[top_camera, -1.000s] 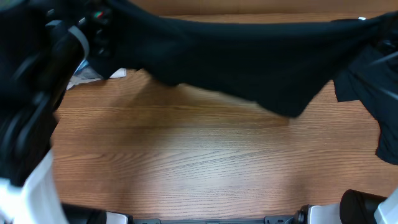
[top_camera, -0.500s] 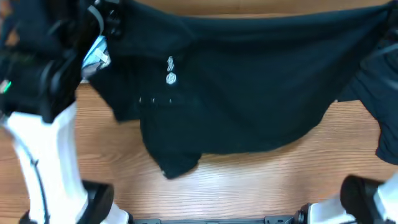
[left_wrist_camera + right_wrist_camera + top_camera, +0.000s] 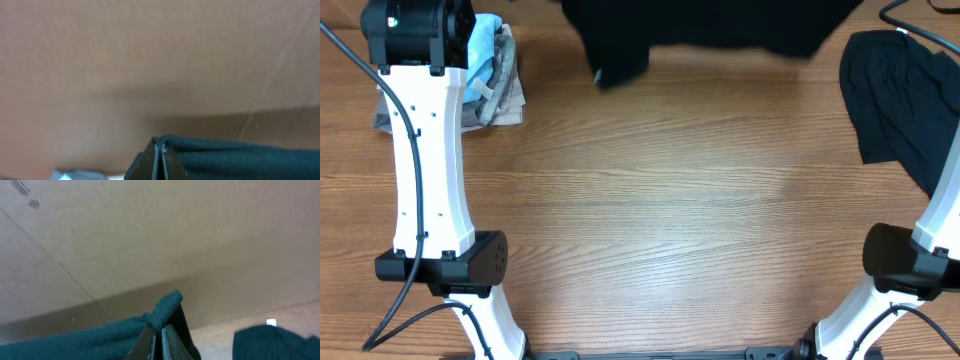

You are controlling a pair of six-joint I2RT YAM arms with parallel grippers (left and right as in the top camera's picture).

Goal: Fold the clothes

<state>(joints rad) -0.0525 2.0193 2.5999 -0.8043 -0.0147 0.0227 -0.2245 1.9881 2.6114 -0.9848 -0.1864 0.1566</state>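
The black garment (image 3: 710,25) I hold hangs along the top edge of the overhead frame and is cut off by that edge. Its lower hem is uneven, with one corner dropping lowest just left of centre. Below the hem the wooden surface (image 3: 670,200) is open wood across the whole middle of the frame, down to the bottom edge. My left arm (image 3: 420,150) bounds that room on the left side and my right arm (image 3: 920,250) at lower right.

The fabric is soft and dark. It looks black from above and a dark teal close up, where a fine knit shows.

A second black garment (image 3: 890,100) lies crumpled at the upper right of the surface, just beside the held one's right end. A pile of light blue and grey cloth (image 3: 495,70) sits at upper left, next to my left arm.

The overhead view does not show my fingers; the wrist views do. My left tool (image 3: 159,152) is clamped on an edge of the garment at the bottom of its frame, with the cloth running off to the right. My right tool (image 3: 156,332) is clamped on it too, with the cloth running left and a small bunch standing above the fingers. A blurred brown board (image 3: 150,240) fills the background. At the lower right of the right wrist view lies more dark fabric, with a small white tag (image 3: 271,323) beside it.
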